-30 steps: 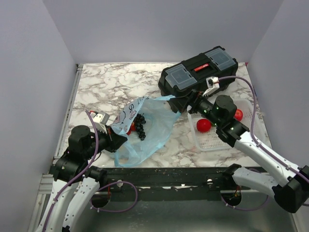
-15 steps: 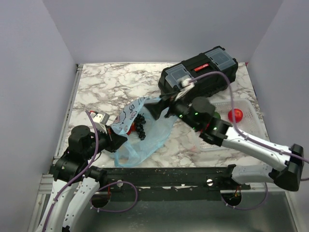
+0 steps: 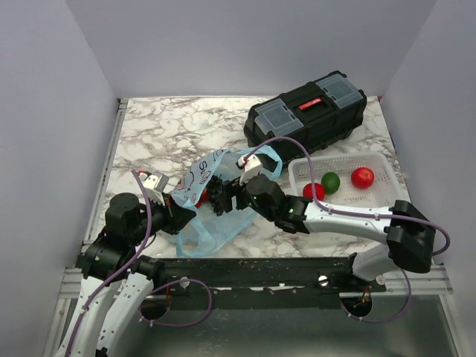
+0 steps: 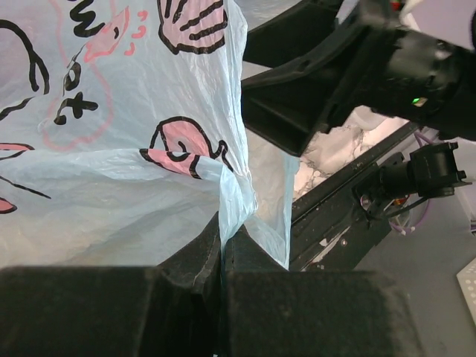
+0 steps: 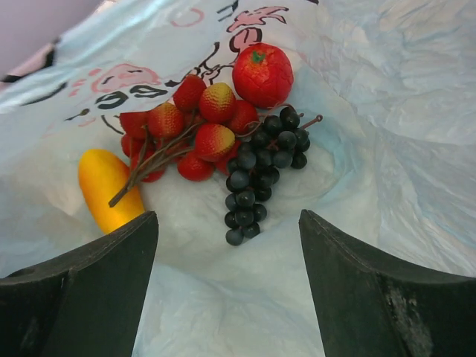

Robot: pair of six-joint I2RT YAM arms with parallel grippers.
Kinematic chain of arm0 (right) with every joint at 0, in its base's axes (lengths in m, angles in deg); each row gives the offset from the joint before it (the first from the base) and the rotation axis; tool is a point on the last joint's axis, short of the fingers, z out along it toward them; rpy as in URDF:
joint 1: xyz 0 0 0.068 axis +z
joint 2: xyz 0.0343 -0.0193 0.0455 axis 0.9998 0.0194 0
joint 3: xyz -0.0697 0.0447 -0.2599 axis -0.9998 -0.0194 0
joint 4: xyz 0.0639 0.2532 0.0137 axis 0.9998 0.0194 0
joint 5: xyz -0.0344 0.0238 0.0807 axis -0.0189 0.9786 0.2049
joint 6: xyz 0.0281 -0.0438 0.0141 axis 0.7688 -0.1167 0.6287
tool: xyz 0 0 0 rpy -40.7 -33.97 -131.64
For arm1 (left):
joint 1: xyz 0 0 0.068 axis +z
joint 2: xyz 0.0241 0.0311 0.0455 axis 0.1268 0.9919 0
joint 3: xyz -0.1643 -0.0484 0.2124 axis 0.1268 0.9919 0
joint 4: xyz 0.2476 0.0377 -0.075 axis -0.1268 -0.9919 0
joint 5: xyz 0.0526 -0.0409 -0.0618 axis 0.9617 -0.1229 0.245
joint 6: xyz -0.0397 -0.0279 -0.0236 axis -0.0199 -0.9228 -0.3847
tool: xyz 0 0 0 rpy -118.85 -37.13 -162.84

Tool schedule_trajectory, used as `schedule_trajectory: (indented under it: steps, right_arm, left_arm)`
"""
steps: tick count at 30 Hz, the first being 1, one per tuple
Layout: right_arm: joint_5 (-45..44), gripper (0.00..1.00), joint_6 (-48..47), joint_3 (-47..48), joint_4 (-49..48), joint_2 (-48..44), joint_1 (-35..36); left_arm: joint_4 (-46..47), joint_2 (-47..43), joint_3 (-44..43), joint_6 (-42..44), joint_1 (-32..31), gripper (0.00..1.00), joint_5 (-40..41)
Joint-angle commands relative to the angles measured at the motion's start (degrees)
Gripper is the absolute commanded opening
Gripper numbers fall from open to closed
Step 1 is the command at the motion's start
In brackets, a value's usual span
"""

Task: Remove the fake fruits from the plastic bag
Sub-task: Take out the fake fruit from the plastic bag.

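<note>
The left end effector (image 4: pixel 223 249) is pinching the near edge of the crinkly light-blue plastic bag (image 3: pixel 195 236) on the marble counter (image 3: pixel 163 126). The right end effector (image 5: pixel 227 216) is spread over the bag's mouth. Inside are dark plastic grapes (image 5: pixel 260 171), a red berry cluster (image 5: pixel 201 126), a round red fruit (image 5: pixel 262 74) and a long yellow fruit (image 5: pixel 108 186). A black plastic toolbox (image 3: pixel 305 115) sits behind the bag.

The bag (image 3: pixel 201 230) lies at lower left of centre in the top view, on the table (image 3: pixel 163 126). The toolbox (image 3: pixel 305 115) stands behind it, at upper right. The basket (image 3: pixel 342 160) sits right of the bag, before the toolbox, with three fruits (image 3: pixel 330 181) in a row inside it. In the right wrist view, inside the bag, the grapes (image 5: pixel 260 167) lie at centre, the round fruit (image 5: pixel 262 74) just above them, the cluster (image 5: pixel 197 126) just left, the long fruit (image 5: pixel 108 190) at far left.
</note>
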Motion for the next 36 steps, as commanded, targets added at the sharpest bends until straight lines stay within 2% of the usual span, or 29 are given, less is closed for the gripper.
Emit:
schedule_trajectory:
  steps: [1, 8, 14, 20, 32, 36]
  right_arm:
    - [-3.8, 0.8, 2.7, -1.7, -8.6, 5.3, 0.0]
    - [-7.1, 0.85, 0.1, 3.6, -15.0, 17.9, 0.0]
    - [-7.8, 0.9, -2.0, 2.2, -24.5, 22.8, 0.0]
    - [-9.5, 0.97, -2.3, 2.3, -30.0, 27.5, 0.0]
    - [-7.4, 0.99, -2.9, 6.9, -33.7, 36.6, 0.0]
    - [-9.0, 0.96, -4.0, 8.1, -34.5, 39.0, 0.0]
  left_arm:
    - [-0.1, 0.3, 0.3, 0.0, -0.2, 0.0, 0.9]
    - [-0.1, -0.8, 0.4, 0.0, -0.3, 0.0, 1.1]
    - [-0.1, -0.7, 0.3, 0.1, -0.2, 0.0, 0.9]
    - [0.1, -0.6, 0.3, 0.2, -0.2, 0.0, 0.7]
    - [-0.1, -0.5, 0.3, 0.2, -0.2, 0.0, 0.6]
    - [0.0, -0.4, 0.3, 0.2, -0.3, 0.0, 0.6]
